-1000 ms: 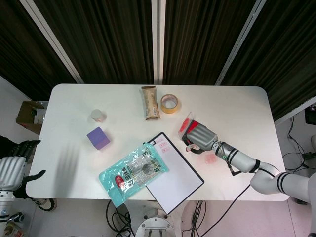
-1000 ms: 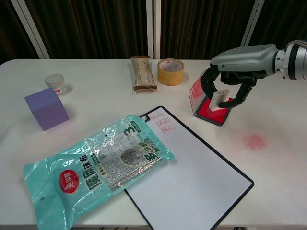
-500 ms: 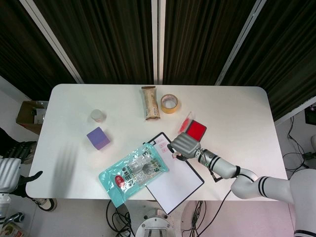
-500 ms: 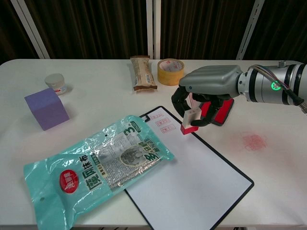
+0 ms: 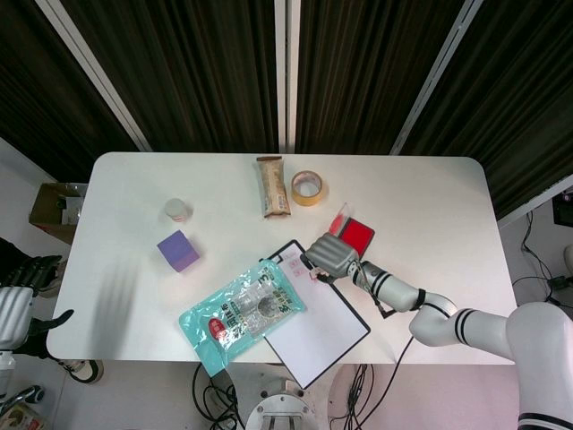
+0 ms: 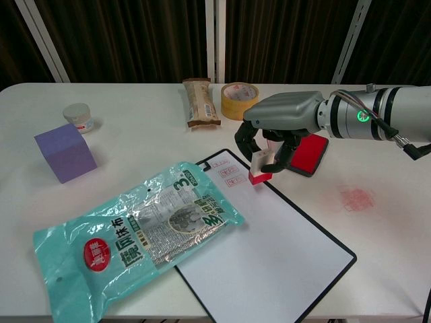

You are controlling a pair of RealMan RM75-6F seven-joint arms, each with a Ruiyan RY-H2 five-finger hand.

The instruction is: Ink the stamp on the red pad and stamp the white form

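My right hand (image 6: 276, 131) (image 5: 328, 254) grips a small white stamp (image 6: 259, 166) with a red base, holding it just above the upper right edge of the white form (image 6: 266, 245) (image 5: 313, 322), just right of several printed red boxes (image 6: 230, 172). The form lies on a black clipboard. The red ink pad (image 6: 308, 154) (image 5: 356, 236) sits open right behind the hand, its lid tilted up. My left hand (image 5: 18, 305) hangs off the table at the far left edge of the head view, fingers apart and holding nothing.
A teal packet of cleaning cloths (image 6: 131, 235) overlaps the form's left edge. A purple cube (image 6: 64, 152), a small white jar (image 6: 79, 118), a wrapped bar (image 6: 200, 102) and a tape roll (image 6: 239, 100) stand further back. A red ink smudge (image 6: 355, 198) marks the table to the right.
My right hand carried the stamp from the ink pad leftward and down to just above the upper part of the form. The left hand barely shifted.
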